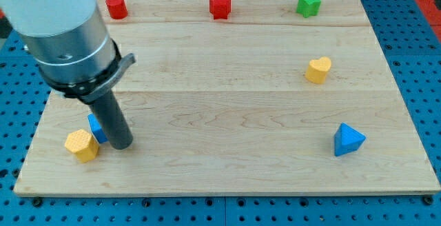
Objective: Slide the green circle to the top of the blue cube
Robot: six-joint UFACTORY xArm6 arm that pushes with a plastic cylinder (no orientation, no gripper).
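Observation:
My tip [121,146] rests on the wooden board [227,116] near its lower left corner. A blue cube [94,127] sits just to the view's left of the rod, touching it or nearly so, and the rod hides part of it. A yellow hexagon block [81,145] lies to the left of the tip, just below the blue cube. The only green block I see is star-shaped [309,4], at the top right edge of the board, far from the tip. No green circle shows; the arm hides the board's upper left.
A red block [116,6] and a red star [220,5] sit along the top edge. A yellow heart [318,69] lies at the right. A blue triangular block [349,140] lies at the lower right. The arm's grey body [65,40] covers the upper left.

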